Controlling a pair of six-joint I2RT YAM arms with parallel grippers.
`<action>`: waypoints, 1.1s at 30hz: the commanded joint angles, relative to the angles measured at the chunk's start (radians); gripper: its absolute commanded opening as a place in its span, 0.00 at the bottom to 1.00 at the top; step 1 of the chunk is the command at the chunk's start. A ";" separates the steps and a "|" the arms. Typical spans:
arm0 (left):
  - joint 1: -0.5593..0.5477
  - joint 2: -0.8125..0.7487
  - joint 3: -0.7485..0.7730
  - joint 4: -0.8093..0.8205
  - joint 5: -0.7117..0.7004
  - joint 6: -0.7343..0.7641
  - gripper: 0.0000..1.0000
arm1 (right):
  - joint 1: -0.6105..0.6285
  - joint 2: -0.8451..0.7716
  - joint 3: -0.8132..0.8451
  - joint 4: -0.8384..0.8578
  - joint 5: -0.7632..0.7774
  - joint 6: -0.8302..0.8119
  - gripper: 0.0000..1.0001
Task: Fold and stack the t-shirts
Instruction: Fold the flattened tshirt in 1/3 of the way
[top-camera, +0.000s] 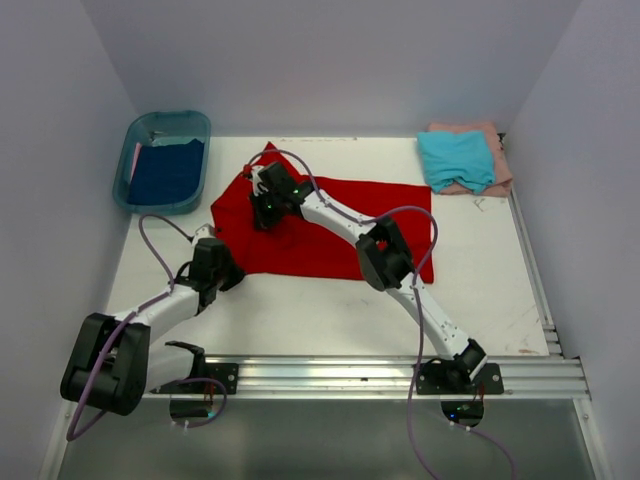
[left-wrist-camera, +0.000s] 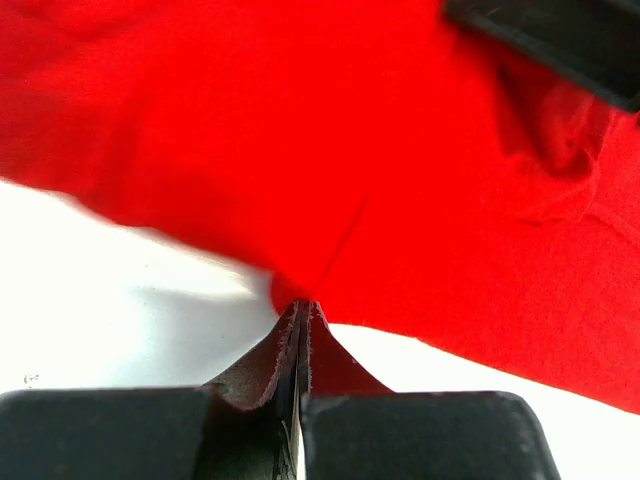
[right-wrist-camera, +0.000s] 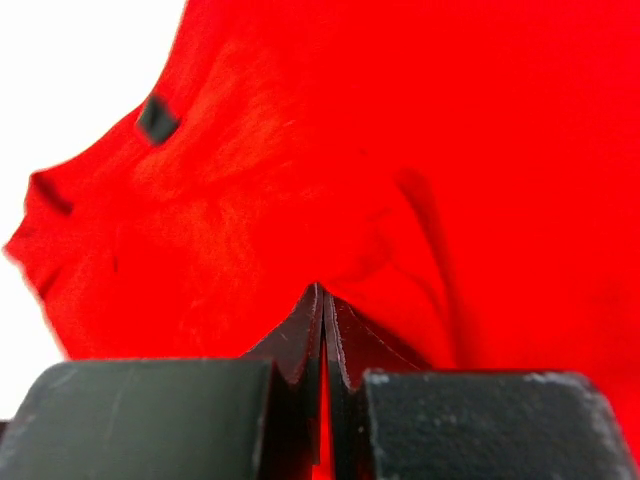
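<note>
The bright red t-shirt (top-camera: 340, 225) lies spread in the middle of the table. My left gripper (top-camera: 232, 270) is shut on its near left edge, and the left wrist view shows the jaws (left-wrist-camera: 300, 306) pinching red cloth (left-wrist-camera: 420, 200). My right gripper (top-camera: 263, 212) is over the shirt's far left part, shut on a fold of red cloth (right-wrist-camera: 250, 200) at its tips (right-wrist-camera: 322, 295). The teal t-shirt (top-camera: 455, 158) lies folded on the pale pink t-shirt (top-camera: 497, 178) at the back right. The dark blue t-shirt (top-camera: 166, 172) lies in the tub.
A teal plastic tub (top-camera: 130, 165) stands at the back left corner. White walls close in the table on three sides. A metal rail (top-camera: 380, 375) runs along the near edge, with both arm bases on it.
</note>
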 joint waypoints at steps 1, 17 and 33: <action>-0.004 0.006 -0.034 -0.117 -0.015 0.025 0.00 | -0.049 -0.092 -0.077 0.074 0.303 -0.054 0.00; -0.003 -0.002 -0.038 -0.128 -0.026 0.032 0.00 | -0.047 -0.135 -0.071 0.106 0.527 -0.121 0.00; -0.006 -0.425 0.051 -0.053 0.011 0.178 0.00 | 0.040 -0.747 -0.809 0.393 0.894 -0.273 0.00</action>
